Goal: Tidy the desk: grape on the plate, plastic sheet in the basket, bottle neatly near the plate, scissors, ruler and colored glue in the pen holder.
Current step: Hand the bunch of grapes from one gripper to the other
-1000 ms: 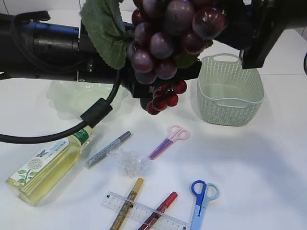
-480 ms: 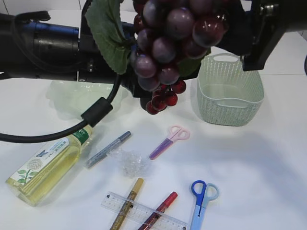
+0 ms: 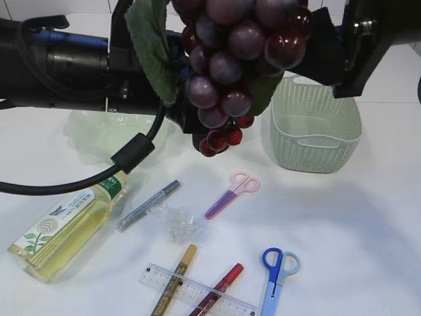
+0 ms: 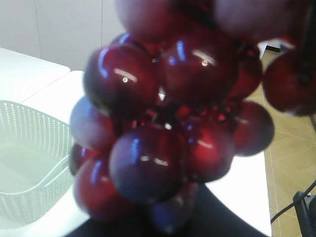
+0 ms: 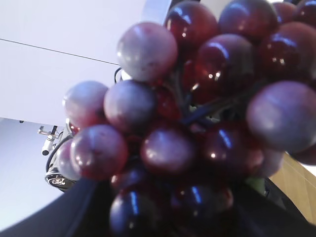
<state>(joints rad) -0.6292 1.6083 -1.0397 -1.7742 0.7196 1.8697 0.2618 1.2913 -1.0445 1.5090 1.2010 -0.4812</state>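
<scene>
Left arm (image 3: 59, 66) stretched level across table; right arm (image 3: 375, 33) raised at upper right; jaws hidden

bottle (image 3: 62, 227) label with flower picture, print too small to read

Bright even light; grapes (image 4: 168, 133) blurred close-up, with glossy highlights.

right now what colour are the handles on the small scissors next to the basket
Pink, with a purple blade cover; the small scissors show best in the exterior view.
</scene>
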